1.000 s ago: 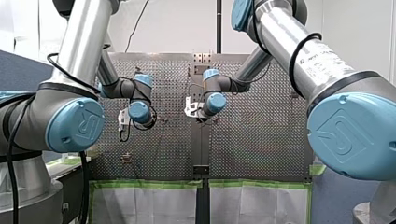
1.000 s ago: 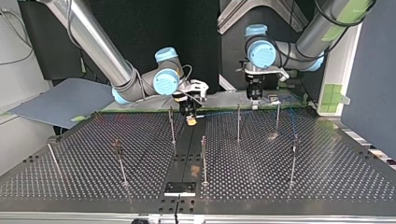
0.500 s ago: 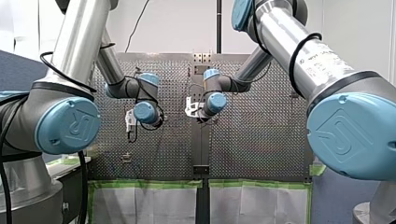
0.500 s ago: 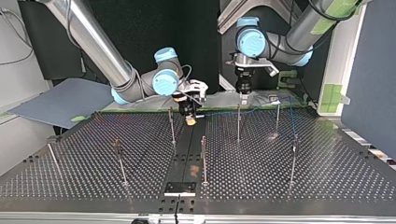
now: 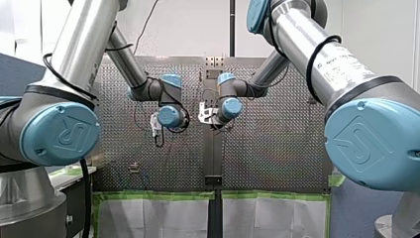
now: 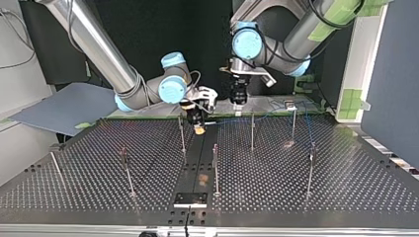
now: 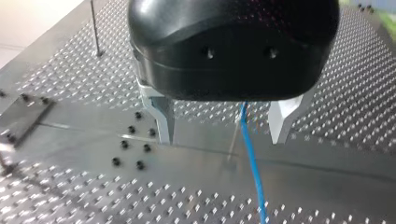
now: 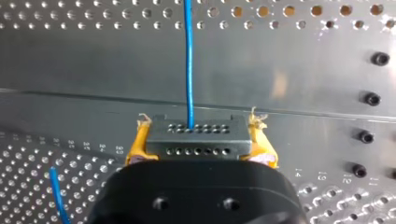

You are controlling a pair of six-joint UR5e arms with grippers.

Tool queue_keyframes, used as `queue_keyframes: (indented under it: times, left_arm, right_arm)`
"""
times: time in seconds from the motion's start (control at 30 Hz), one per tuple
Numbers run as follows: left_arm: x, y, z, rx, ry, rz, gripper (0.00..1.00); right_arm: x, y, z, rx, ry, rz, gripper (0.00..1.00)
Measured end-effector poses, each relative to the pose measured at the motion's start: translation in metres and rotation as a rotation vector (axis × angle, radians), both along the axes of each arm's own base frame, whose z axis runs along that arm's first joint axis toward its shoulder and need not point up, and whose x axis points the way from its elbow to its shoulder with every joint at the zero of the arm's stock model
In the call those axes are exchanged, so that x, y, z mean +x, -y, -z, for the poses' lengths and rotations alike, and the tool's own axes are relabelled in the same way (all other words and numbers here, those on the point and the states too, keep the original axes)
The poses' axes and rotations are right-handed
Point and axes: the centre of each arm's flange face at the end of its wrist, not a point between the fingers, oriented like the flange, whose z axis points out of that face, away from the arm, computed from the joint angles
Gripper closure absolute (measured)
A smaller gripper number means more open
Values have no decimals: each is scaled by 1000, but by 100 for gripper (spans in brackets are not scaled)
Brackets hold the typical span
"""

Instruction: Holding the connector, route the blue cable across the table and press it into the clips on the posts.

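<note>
In the top view, my right gripper [image 6: 199, 126] at centre-left clamps the grey connector [image 8: 196, 136] between yellow pads [image 8: 140, 142]. The blue cable [image 8: 188, 65] runs rightward from it past the posts [image 6: 252, 131]. My left gripper [image 6: 238, 100] hovers with its fingers [image 7: 164, 119] spread, straddling the cable.

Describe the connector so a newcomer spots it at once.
On the perforated table, find the middle strip. My right gripper hangs over it, yellow pads clamped on the connector. It is the only grey block with rows of holes, blue cable leaving it.

Blue cable [image 8: 188, 65], grey connector [image 8: 196, 138], perforated table [image 8: 289, 70].
</note>
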Motion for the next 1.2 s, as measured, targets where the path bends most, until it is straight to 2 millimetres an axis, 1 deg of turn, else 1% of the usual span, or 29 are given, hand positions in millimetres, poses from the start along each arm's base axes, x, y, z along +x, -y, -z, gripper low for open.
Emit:
queue_keyframes:
  times: [0.17,0.37,0.77,0.83,1.0,1.03,1.07,1.1,1.13,1.17,1.2]
  left_arm:
    - [14,8,7,2,-9,-7,0]
    - [37,8,18,-9,-22,-25,0]
    - [76,13,41,0,-44,-54,0]
    - [81,15,42,-2,-41,-54,0]
    - [93,21,34,-9,-25,-50,0]
    - [94,21,34,-8,-27,-51,5]
    - [94,21,33,-6,-31,-53,5]
    - [94,21,33,-3,-35,-55,25]
    - [94,21,33,1,-39,-56,38]
    - [93,21,33,6,-44,-59,38]
    - [93,21,33,10,-48,-60,59]
  right_arm:
    - [0,1,-3,-4,4,1,100]
    - [-1,2,-4,-4,6,2,100]
    - [-2,4,-5,-6,4,1,100]
    - [-2,4,-5,-7,4,2,100]
    - [-2,4,-6,-8,5,2,100]
    - [-2,4,-6,-8,5,3,100]
    - [-3,5,-6,-8,5,3,100]
    - [-3,5,-6,-8,5,3,100]
    - [-3,5,-6,-8,5,4,100]
    - [-3,5,-6,-8,5,4,100]
    - [-3,6,-6,-8,5,4,100]
